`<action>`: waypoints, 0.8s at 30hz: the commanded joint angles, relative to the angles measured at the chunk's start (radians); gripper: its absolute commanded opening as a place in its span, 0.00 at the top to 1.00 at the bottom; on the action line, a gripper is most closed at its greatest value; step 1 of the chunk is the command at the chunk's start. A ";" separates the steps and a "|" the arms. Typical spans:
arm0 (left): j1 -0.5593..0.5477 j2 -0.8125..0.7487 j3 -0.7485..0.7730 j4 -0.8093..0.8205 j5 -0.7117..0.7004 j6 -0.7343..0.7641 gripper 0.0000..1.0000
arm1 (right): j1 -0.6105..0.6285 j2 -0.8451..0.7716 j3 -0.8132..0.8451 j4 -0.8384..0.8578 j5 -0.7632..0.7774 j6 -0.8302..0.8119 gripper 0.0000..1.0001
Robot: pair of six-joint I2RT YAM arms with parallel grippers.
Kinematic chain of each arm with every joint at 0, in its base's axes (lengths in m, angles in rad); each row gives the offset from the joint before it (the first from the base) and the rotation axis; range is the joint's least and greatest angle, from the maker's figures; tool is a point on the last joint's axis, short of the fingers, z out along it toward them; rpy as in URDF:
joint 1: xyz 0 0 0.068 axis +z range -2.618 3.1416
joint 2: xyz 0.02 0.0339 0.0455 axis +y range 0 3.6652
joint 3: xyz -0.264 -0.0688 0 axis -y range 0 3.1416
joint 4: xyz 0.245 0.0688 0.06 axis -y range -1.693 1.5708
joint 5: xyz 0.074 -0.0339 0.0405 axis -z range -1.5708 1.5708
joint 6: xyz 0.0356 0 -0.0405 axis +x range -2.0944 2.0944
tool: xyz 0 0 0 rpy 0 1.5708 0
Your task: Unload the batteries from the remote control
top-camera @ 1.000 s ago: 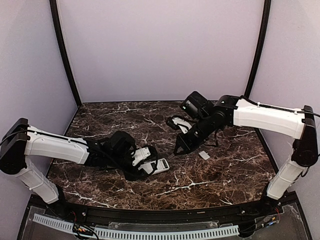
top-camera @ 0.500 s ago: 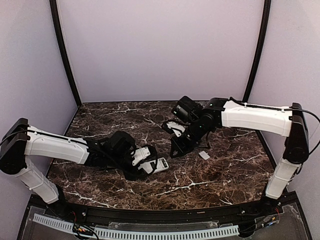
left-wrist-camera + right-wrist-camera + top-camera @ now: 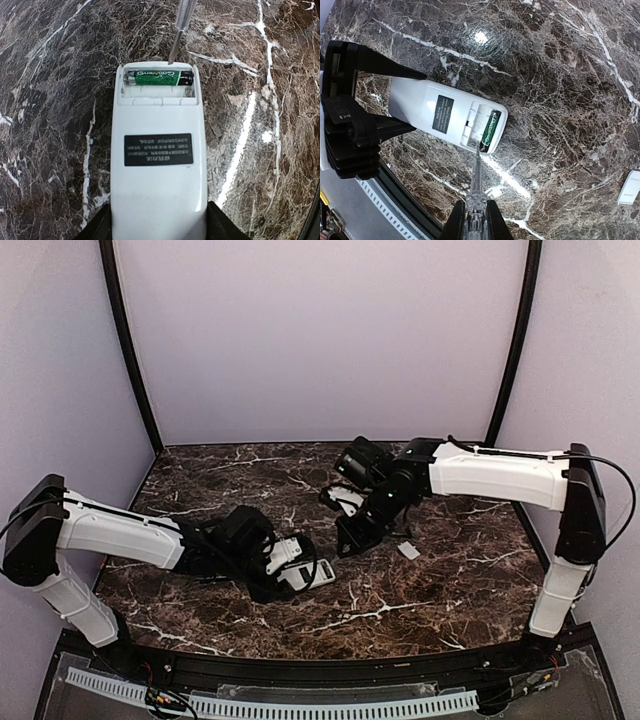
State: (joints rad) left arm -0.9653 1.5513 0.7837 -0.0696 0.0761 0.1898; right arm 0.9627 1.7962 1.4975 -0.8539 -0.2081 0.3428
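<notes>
The white remote control (image 3: pixel 159 175) lies back side up with its battery compartment open, also seen in the top view (image 3: pixel 318 572) and the right wrist view (image 3: pixel 445 114). One green-wrapped battery (image 3: pixel 159 78) lies in the far slot, also shown in the right wrist view (image 3: pixel 490 131). The slot beside it looks empty, and no second battery is in view. My left gripper (image 3: pixel 159 227) is shut on the remote's near end. My right gripper (image 3: pixel 476 220) is shut on a clear-handled pointed tool (image 3: pixel 476 175). The tool's metal tip (image 3: pixel 172 55) is at the compartment's edge next to the battery.
A small flat white cover plate (image 3: pixel 408 551) lies on the marble table to the right of the remote, also at the right edge of the right wrist view (image 3: pixel 629 187). The table's black front rail (image 3: pixel 300 680) runs in front of the remote.
My right arm has moved left and down towards the remote, bringing the tool tip to the battery compartment. The left arm and the remote have stayed in place.
</notes>
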 commanded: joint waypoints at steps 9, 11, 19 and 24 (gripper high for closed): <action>-0.011 0.014 0.026 -0.010 -0.022 -0.007 1.00 | 0.011 0.061 0.042 -0.012 0.037 -0.007 1.00; -0.012 0.016 0.028 -0.010 -0.022 -0.006 1.00 | 0.011 0.064 0.041 -0.013 0.040 -0.010 1.00; -0.012 0.016 0.035 -0.016 -0.022 -0.004 0.99 | 0.010 0.079 0.045 -0.014 0.043 -0.016 1.00; -0.012 0.024 0.042 -0.019 -0.023 -0.003 1.00 | 0.011 0.094 0.048 -0.017 0.059 -0.022 1.00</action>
State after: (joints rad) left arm -0.9718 1.5726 0.7990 -0.0769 0.0578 0.1898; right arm 0.9627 1.8648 1.5234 -0.8623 -0.1787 0.3302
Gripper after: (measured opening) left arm 0.558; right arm 0.101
